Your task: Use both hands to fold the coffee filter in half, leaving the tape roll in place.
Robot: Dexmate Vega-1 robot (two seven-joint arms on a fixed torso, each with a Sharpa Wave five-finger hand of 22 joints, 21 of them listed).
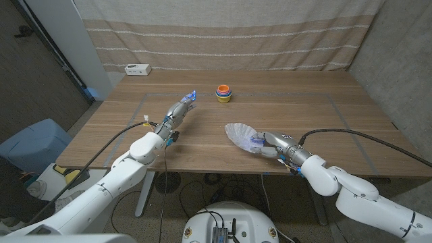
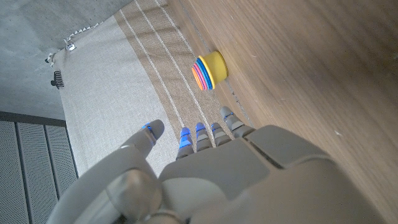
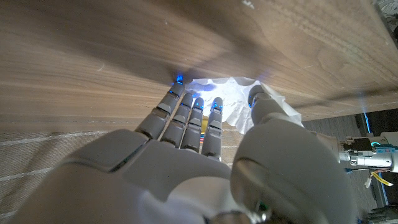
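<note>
On the left, the left hand (image 1: 181,109) is held well above the tabletop (image 1: 304,108), with its fingers stretched out and a little apart. Nothing is held in it. It is well apart from the filter (image 1: 240,133), so it is probably being kept out of the way until it is needed for the fold.

Past its fingertips, toward the far side of the tabletop, a small yellow roll with bright colored rings can be seen: the tape (image 1: 223,93). It is meant to be left alone, and it is not touched by either hand. Plenty of bare wood lies between it and the filter, so it should not be bumped by the fold.

Further right, the white filter is held up over the front middle of the tabletop. Its near right edge is held by the right hand (image 1: 268,143). In the right wrist view, the fingers (image 3: 186,112) are seen reaching onto the paper, with the thumb (image 3: 264,106) at its edge. The edge seems to be pinched so that it can be lifted over. No fold is seen yet.
</note>
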